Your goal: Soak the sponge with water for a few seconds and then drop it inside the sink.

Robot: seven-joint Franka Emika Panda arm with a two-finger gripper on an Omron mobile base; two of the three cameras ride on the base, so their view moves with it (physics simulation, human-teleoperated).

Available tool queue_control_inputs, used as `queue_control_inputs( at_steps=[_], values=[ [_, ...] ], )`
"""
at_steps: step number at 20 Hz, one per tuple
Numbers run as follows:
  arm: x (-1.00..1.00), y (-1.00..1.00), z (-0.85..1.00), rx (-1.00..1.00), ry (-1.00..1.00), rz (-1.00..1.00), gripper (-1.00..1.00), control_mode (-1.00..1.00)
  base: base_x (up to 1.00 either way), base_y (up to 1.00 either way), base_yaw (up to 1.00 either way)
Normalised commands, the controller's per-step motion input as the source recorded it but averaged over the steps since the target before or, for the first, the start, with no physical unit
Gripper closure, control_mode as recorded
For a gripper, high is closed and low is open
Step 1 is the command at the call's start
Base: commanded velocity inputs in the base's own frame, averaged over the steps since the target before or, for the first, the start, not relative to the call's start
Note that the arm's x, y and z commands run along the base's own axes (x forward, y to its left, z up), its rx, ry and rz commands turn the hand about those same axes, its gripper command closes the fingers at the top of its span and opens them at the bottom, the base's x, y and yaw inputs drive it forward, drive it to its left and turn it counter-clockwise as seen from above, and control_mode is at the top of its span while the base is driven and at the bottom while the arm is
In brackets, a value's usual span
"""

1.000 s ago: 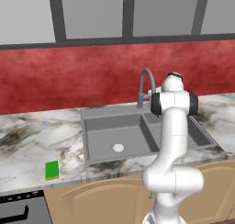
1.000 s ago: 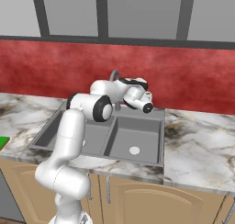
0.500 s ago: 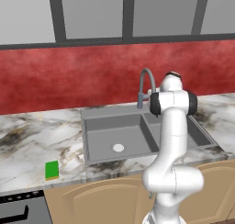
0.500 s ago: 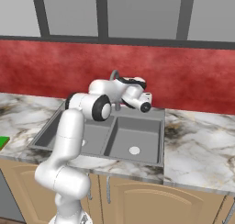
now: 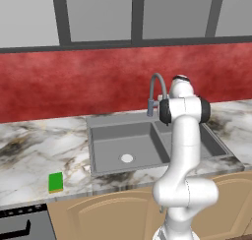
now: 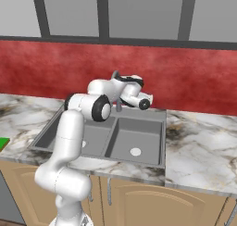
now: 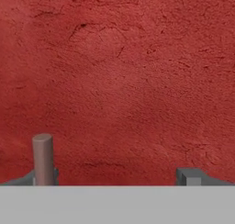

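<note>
One green sponge (image 5: 55, 182) lay flat on the marble countertop (image 5: 34, 155) near its front edge, well apart to the left of the dark grey double-basin sink (image 5: 128, 148), whose arched faucet (image 5: 155, 92) stood at the back rim. Behind the counter ran a red textured backsplash (image 7: 119, 81) under grey window panes (image 5: 98, 13). Facing that wall above the sink, the gripper (image 7: 117, 175) had its jaws spread wide, holding nothing.

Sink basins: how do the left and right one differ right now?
The left basin is wider than the right basin. In the left base view the left basin lies in plain sight, while the arm partly covers the right basin. Both are dark grey and rectangular, each with a white round drain, and neither holds the sponge.
</note>
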Motion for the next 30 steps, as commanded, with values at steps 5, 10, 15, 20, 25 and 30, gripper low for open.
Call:
queue_control_inputs(
  at_steps=[5,10,15,20,25,30],
  values=[
    [0.00,-0.44,0.00,0.05,0.03,-0.06,-1.00,-1.00,0.00,0.00,0.00],
    [0.00,-0.47,0.00,0.08,0.00,-0.05,-1.00,-1.00,0.00,0.00,0.00],
    [0.00,-0.48,0.00,0.08,0.00,-0.04,-1.00,-1.00,0.00,0.00,0.00],
    [-0.01,-0.49,0.00,0.08,0.00,-0.04,-1.00,-1.00,0.00,0.00,0.00],
    [-0.07,-0.44,0.00,0.09,0.00,-0.04,-1.00,-1.00,0.00,0.00,0.00],
    [-0.14,-0.41,0.00,0.10,0.00,-0.04,-1.00,-1.00,0.00,0.00,0.00]
  ],
)
